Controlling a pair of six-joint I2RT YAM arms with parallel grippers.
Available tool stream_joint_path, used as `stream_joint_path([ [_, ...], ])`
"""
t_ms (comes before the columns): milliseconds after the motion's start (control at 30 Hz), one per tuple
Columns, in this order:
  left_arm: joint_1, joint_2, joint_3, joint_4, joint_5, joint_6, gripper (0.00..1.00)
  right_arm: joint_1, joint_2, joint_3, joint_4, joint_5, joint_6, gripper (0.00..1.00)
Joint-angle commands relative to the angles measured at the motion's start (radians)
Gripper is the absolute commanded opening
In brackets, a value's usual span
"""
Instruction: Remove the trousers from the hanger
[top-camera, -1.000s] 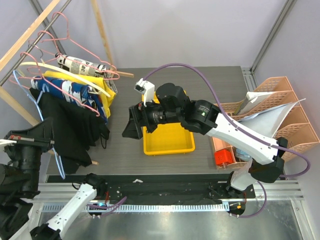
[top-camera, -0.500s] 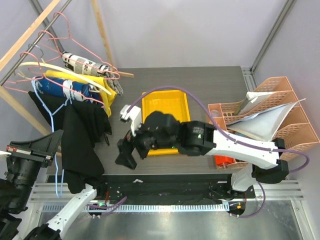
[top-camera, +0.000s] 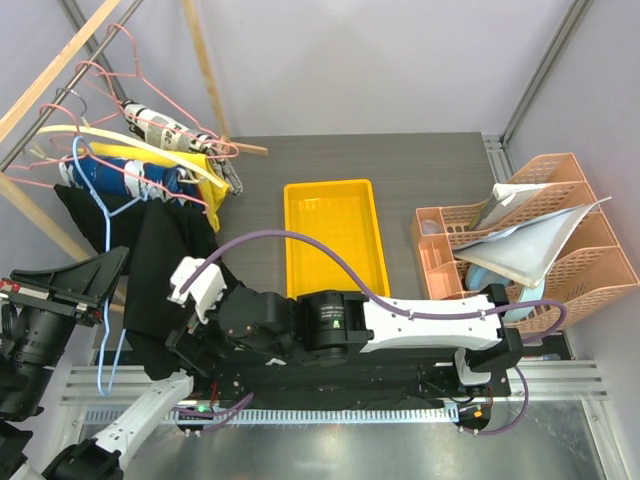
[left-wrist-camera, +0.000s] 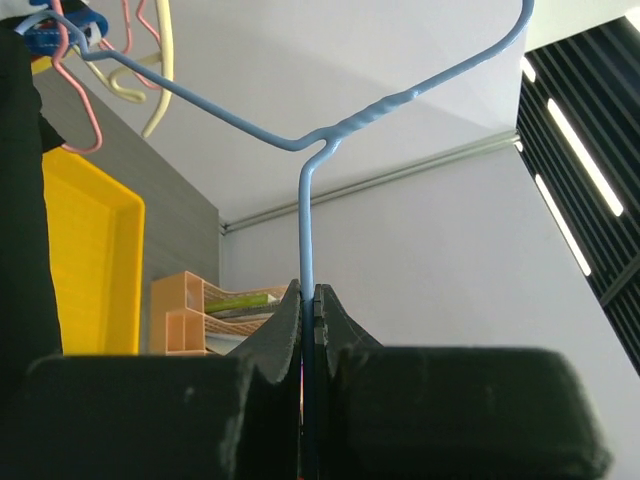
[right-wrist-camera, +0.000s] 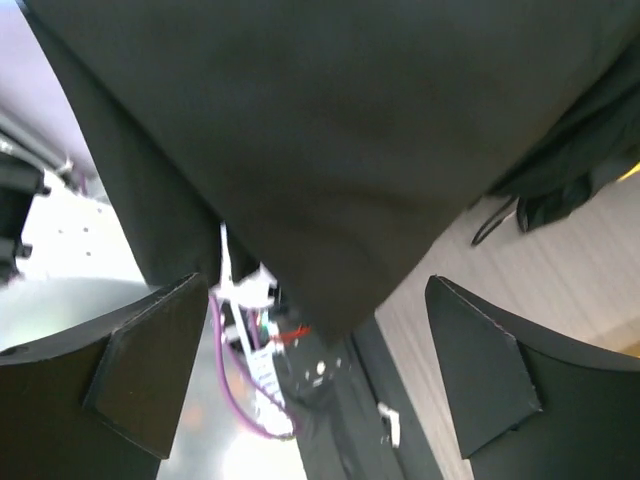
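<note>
near tray (top-camera: 291, 240), trousers (right-wrist-camera: 330, 130) seemingly over released right gripper (right-wrist-camera: 315, 300); left gripper (left-wrist-camera: 308, 300) clenched on hanger (left-wrist-camera: 306, 220)

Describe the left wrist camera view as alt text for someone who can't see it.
The left end effector is shut on a blue wire hanger, whose wire rises to a twisted neck. Black trousers fill the left edge, with a yellow tray and an orange rack beyond.

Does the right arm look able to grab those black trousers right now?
Probably yes: the right gripper is open, the trousers hang just ahead of it with nothing between, and the left gripper pinches the blue hanger.
</note>
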Motion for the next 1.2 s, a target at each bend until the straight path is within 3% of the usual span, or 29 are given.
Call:
stream_joint_path([
  [0, -0.006, 0.012, 0.019, 0.148, 0.067, -0.044, 0.0, 0.029, 0.027, 0.134, 0.092, 0.117, -0.057, 0.94],
  [267, -0.059, 0.028, 0.051, 0.134, 0.093, -0.087, 0.0, 0.036, 0.125, 0.247, 0.06, 0.129, -0.036, 0.85],
  [433, -0.073, 0.003, -0.025, 0.201, 0.128, -0.149, 0.0, 0.06, 0.172, 0.263, 0.068, 0.135, -0.044, 0.87],
  [600, -0.127, 0.026, 0.016, 0.189, 0.103, -0.126, 0.0, 0.062, 0.185, 0.27, 0.052, 0.322, -0.044, 0.83],
  [700, -0.156, 0.028, 0.039, 0.183, 0.087, -0.115, 0.0, 0.063, 0.162, 0.238, 0.054, 0.379, -0.047, 0.74],
  [733, -0.161, 0.026, 0.039, 0.18, 0.077, -0.113, 0.0, 0.062, 0.156, 0.233, 0.052, 0.4, -0.051, 0.66],
  [900, -0.199, -0.006, 0.027, 0.168, 0.041, -0.121, 0.0, 0.057, 0.12, 0.206, 0.065, 0.427, -0.079, 0.59],
  [1000, -0.211, -0.017, 0.016, 0.18, 0.039, -0.126, 0.0, 0.056, 0.123, 0.224, 0.065, 0.45, -0.102, 0.51],
  [1067, -0.219, -0.018, 0.019, 0.171, 0.03, -0.121, 0.0, 0.057, 0.12, 0.233, 0.066, 0.471, -0.116, 0.39],
  [1167, -0.24, -0.02, 0.019, 0.165, 0.022, -0.113, 0.0, 0.054, 0.094, 0.22, 0.066, 0.464, -0.134, 0.35],
])
